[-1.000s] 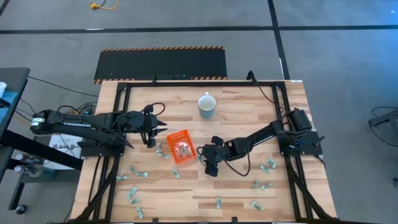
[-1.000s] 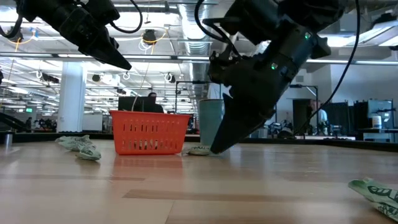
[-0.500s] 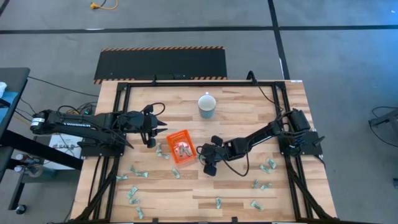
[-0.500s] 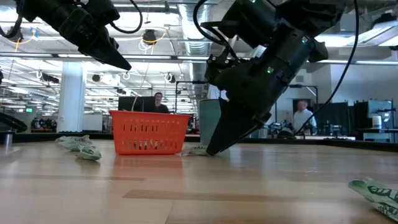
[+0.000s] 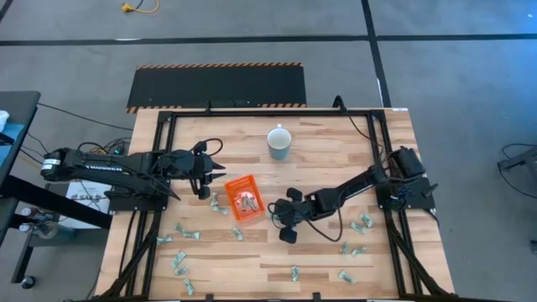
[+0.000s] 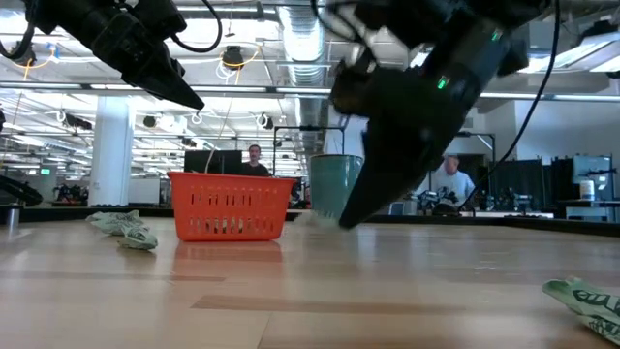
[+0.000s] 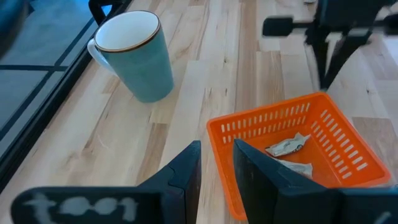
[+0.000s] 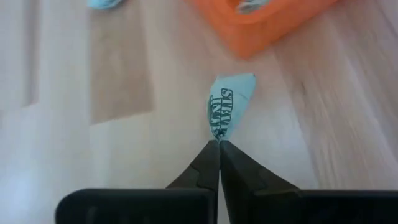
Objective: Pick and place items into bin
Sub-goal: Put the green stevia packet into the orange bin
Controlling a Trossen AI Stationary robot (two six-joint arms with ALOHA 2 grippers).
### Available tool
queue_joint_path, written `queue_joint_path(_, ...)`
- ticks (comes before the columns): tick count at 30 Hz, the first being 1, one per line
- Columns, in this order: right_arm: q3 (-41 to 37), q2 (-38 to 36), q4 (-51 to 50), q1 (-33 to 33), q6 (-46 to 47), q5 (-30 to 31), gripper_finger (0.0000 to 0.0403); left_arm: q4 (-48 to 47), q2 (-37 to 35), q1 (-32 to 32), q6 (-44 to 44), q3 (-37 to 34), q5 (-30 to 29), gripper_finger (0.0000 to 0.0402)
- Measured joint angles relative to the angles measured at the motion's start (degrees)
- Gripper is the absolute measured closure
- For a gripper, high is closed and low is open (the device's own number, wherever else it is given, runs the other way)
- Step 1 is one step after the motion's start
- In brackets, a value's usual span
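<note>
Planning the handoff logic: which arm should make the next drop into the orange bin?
Right: its pincer already pinches a wrapped piece beside the bin; the left pincer holds nothing.

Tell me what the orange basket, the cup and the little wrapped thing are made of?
The bin looks like plastic: bright, glossy, slotted walls. The mug seems glazed ceramic: smooth and thick-walled. The item pinched by the right gripper looks like crinkly printed film or paper.

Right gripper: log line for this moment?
right gripper: shut on candy, beside orange bin | left gripper: hovering by bin, empty
</note>
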Motion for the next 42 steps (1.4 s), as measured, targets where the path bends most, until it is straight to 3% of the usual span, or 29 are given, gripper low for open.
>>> queue_joint_path(8,0.0,-8.09,0.23,3.17,-1.18,3.78,0.0401,0.04,0.0,0.0,0.0,-0.02,-0.02,0.0319)
queue_joint_path(14,0.0,-10.64,6.67,0.64,-6.64,7.86,0.0402,0.18,0.0,0.0,0.02,-0.02,-0.09,0.0319)
queue_joint_path(19,0.07,-8.92,13.33,-4.26,-9.11,1.86,0.0402,0.26,0.0,0.0,0.02,-0.02,-0.13,0.0319)
queue_joint_path(29,0.07,-5.57,16.27,-9.7,-9.64,-5.77,0.0392,0.26,0.0,-0.01,0.09,-0.02,-0.2,0.0319)
queue_joint_path(42,0.04,-5.59,19.24,-10.02,-9.74,-8.24,0.0312,0.26,0.0,-0.02,0.17,-0.02,-0.2,0.0319)
